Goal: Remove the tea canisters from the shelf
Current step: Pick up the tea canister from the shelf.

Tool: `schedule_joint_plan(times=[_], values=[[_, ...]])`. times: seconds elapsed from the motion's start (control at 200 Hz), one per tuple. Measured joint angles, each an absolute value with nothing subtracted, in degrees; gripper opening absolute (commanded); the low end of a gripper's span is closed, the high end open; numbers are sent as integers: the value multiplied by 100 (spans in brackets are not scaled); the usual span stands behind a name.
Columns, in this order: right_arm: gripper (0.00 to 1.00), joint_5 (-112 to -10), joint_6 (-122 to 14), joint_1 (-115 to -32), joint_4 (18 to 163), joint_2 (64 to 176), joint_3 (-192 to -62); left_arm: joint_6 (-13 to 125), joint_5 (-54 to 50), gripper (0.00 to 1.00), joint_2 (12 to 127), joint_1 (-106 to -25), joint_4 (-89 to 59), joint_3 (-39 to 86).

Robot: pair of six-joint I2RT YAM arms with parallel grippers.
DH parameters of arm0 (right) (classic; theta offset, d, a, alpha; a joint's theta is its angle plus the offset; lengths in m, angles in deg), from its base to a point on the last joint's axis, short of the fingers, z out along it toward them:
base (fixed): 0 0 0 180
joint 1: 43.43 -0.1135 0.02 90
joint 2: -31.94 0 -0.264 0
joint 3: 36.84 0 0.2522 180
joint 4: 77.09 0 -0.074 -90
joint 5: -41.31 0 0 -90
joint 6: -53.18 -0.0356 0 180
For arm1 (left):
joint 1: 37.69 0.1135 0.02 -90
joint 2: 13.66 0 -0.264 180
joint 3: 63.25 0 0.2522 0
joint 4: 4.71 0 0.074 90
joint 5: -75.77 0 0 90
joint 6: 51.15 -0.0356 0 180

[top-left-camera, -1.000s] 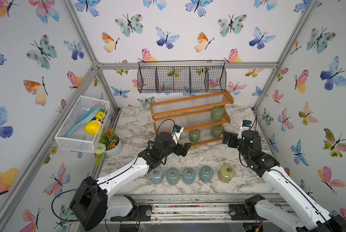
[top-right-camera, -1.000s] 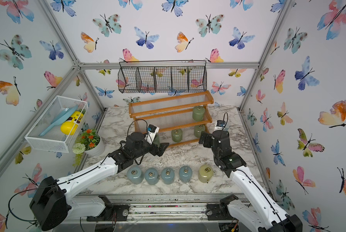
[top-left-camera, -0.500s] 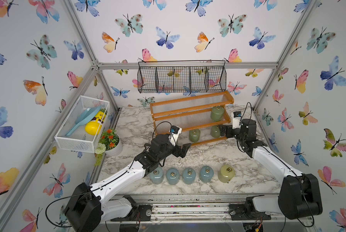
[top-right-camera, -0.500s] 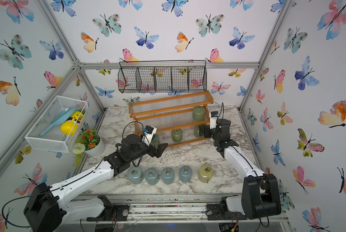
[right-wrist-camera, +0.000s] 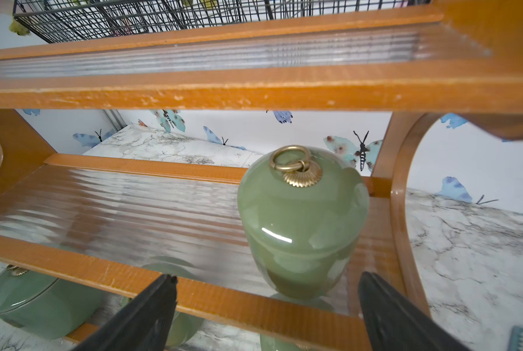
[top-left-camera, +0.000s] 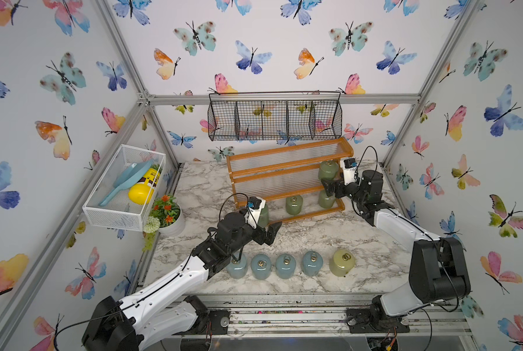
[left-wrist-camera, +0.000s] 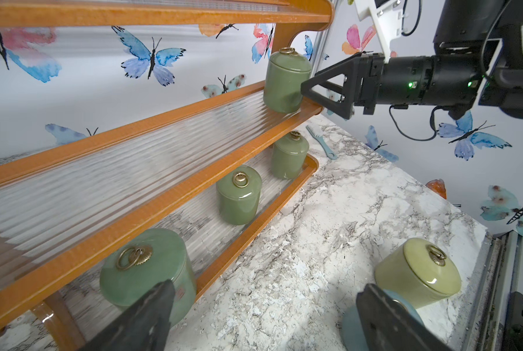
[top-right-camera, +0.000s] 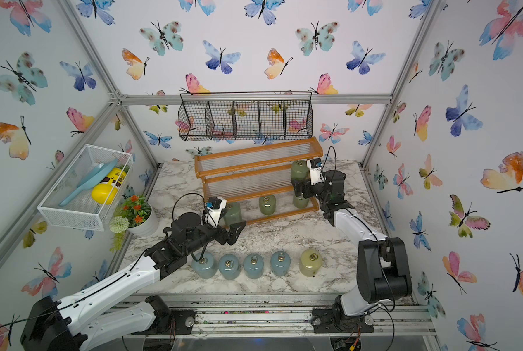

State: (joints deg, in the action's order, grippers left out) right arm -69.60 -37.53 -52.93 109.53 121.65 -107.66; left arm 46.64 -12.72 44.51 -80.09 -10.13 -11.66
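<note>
Four green canisters [left-wrist-camera: 239, 196] stand upright on the shelf [right-wrist-camera: 254, 91]: the upper canister [top-left-camera: 328, 170] at the right end of the middle tier, and three spaced along the bottom tier. The right gripper [top-left-camera: 326, 186] is level with the middle tier, its jaws spread wide and aimed at the upper canister. In the right wrist view that jar sits just ahead of the fingertips [right-wrist-camera: 163, 291], in line with the gap between them, and nothing is pinched. Whether a finger touches its side I cannot tell. The left gripper [top-left-camera: 269, 234] hangs over the table [top-left-camera: 314, 237] just in front of the bottom tier's left end, jaws also spread and holding nothing, with the leftmost canister [left-wrist-camera: 146, 276] close ahead of one finger. Five more jars stand in a row near the table's front edge, well apart from the shelf: four blue-grey canisters [top-left-camera: 285, 266] and, at the right end, a pale yellow canister [top-left-camera: 342, 263]. A black wire basket [top-left-camera: 275, 117] hangs on the back wall above the shelf. A white mesh basket [top-left-camera: 123, 188] on the left wall holds a blue scoop [top-left-camera: 126, 180] and a yellow bottle [top-left-camera: 143, 190], with potted flowers [top-left-camera: 167, 212] just below it.
</note>
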Motion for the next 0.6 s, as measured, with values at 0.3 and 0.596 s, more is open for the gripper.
schedule_joint_plan(times=[0.3,0.596], values=[[100,-7139,-3735,-5271,11183,12687,-11233,4789,-1403,98,3975,-8009,-1120,-1531],[99,-7211,-3735,-5271,11301,13100,-11684,4813,-1527,98,3701,-8009,-1313,-1575]])
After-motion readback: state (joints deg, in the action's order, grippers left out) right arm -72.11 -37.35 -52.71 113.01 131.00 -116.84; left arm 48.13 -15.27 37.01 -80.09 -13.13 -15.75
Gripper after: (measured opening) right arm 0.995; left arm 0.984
